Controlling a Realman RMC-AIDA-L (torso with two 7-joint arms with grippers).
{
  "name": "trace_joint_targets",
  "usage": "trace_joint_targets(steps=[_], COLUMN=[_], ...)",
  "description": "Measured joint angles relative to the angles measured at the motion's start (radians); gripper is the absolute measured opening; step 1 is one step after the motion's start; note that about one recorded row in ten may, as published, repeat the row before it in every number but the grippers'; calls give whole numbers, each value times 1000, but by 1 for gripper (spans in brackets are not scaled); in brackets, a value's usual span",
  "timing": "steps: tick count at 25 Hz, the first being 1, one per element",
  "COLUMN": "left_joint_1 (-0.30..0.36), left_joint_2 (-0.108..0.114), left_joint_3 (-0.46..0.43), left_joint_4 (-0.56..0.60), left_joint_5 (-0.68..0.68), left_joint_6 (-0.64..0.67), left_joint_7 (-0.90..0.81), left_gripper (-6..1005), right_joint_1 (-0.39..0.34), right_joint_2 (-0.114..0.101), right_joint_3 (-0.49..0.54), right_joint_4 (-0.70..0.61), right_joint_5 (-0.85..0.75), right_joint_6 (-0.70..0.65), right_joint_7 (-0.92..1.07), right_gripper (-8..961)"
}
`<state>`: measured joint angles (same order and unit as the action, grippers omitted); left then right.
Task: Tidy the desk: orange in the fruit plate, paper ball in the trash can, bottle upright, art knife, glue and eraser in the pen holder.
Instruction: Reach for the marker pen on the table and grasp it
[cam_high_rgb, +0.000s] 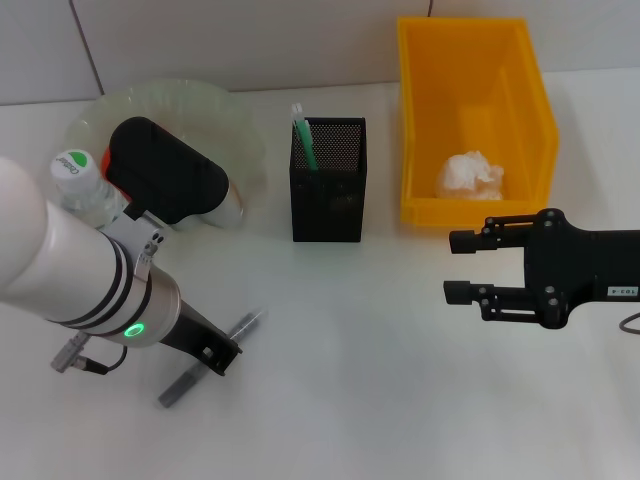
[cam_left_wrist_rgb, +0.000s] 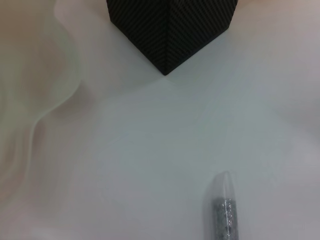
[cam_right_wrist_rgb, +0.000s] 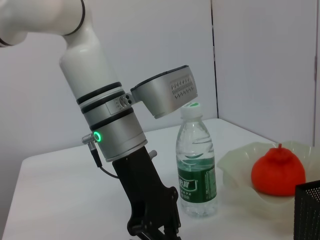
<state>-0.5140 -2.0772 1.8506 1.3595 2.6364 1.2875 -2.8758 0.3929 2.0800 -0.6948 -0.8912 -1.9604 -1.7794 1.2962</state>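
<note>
My left gripper (cam_high_rgb: 220, 357) is down on the table over the middle of the silvery art knife (cam_high_rgb: 180, 388), whose tip (cam_left_wrist_rgb: 224, 215) shows in the left wrist view. The bottle (cam_high_rgb: 78, 183) stands upright beside the arm. In the right wrist view the orange (cam_right_wrist_rgb: 277, 172) lies in the fruit plate (cam_right_wrist_rgb: 235, 167). A green-and-white stick (cam_high_rgb: 303, 135) stands in the black mesh pen holder (cam_high_rgb: 328, 190). In the yellow trash can (cam_high_rgb: 470, 60) lies the paper ball (cam_high_rgb: 470, 176). My right gripper (cam_high_rgb: 462, 266) hovers open and empty in front of the can. No eraser shows.
The pen holder (cam_left_wrist_rgb: 170, 30) stands a short way beyond the knife tip, with the fruit plate (cam_high_rgb: 215, 105) to its left. Bare white table lies between my two grippers. A wall runs along the back of the desk.
</note>
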Motion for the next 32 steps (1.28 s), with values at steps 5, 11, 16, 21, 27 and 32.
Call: trace_joint_targets(steps=[5,11,16,21,27,32], left_joint_1=[0,0,-3,-7,-9,-9], left_joint_2=[-1,-1,-1,-1,-1,-1], left_joint_3=[-1,-1,-1,-9,-10,-10], left_joint_4=[0,2,11,14,26,43], left_joint_5=[0,-1,-6,-14,-15,-15], left_joint_6=[-1,-3,-1,1,14,27], left_joint_7=[0,0,0,0,0,0], left_gripper=[111,108,107,106,107,102], right_joint_1=[1,1,1,1,1,1], right_joint_2=[0,0,0,0,-2,-2], right_joint_3=[0,0,-6,-8,-8,-4], right_joint_4=[0,0,0,7,8,8], right_joint_5=[0,0,0,0,0,0], right_joint_6=[0,2,15,17,23,33], right_joint_7=[0,0,0,0,0,0], right_gripper=[573,574,573,573,574,574])
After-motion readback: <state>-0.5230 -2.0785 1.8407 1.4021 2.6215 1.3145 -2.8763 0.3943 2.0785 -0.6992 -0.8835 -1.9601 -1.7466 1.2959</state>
